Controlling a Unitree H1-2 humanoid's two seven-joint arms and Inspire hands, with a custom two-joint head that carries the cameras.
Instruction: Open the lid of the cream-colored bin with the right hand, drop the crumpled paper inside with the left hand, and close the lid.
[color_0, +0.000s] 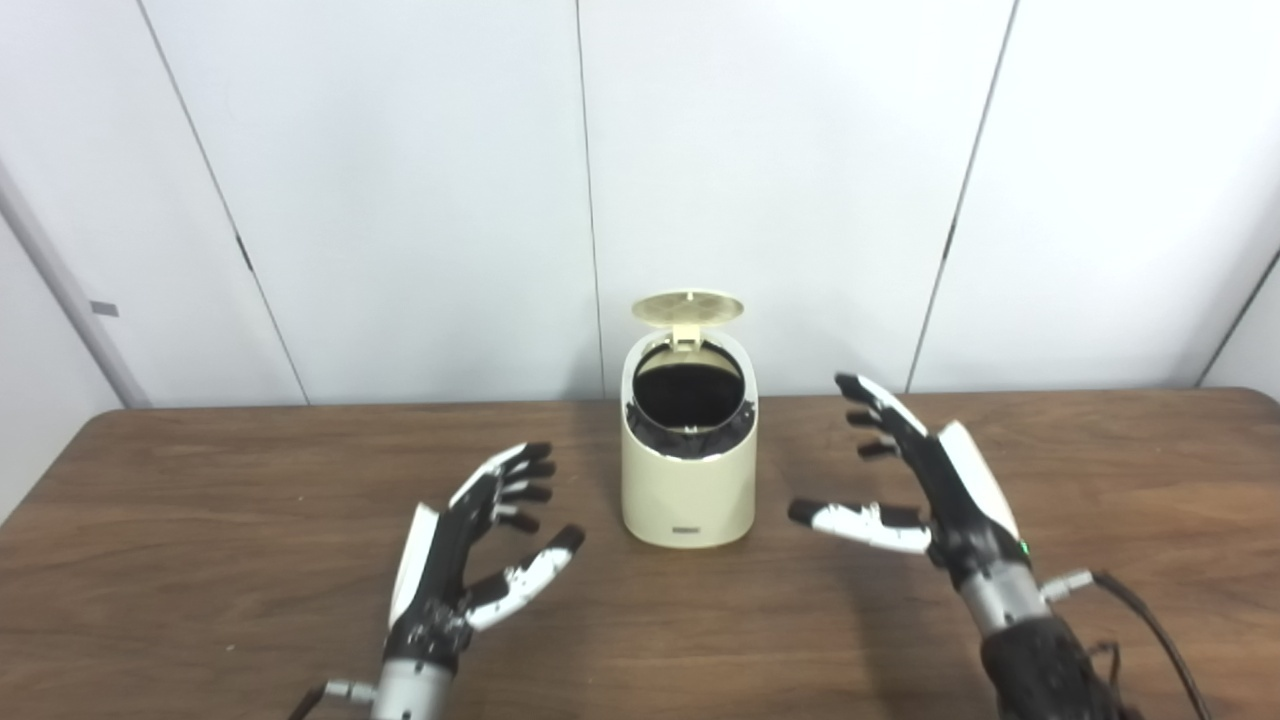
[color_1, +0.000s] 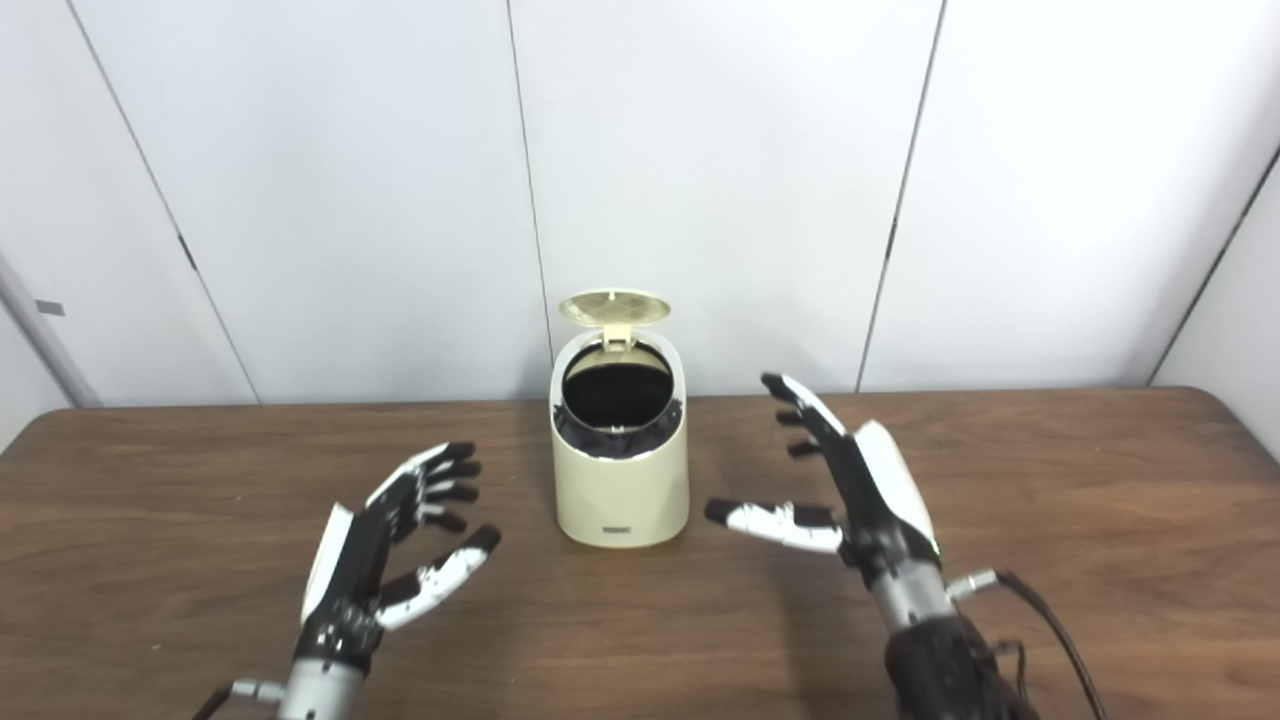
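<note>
Nearest the camera, the left hand (color_0: 470, 545) hovers low over the wooden table (color_0: 200, 560), palm turned inward, fingers spread and curled on nothing — no crumpled paper shows in it or anywhere on the table. The right hand (color_0: 925, 480) is raised on the other side, fingers apart and empty, thumb pointing toward the cream-colored bin (color_0: 688, 490), near it but not touching. Between the hands and a little beyond, the bin stands upright, its lid (color_0: 688, 308) flipped up at the back and the dark interior exposed. Judging by this, the paper is probably already inside, though the dark interior hides it — closing remains: the right hand must reach over and press the lid down.
</note>
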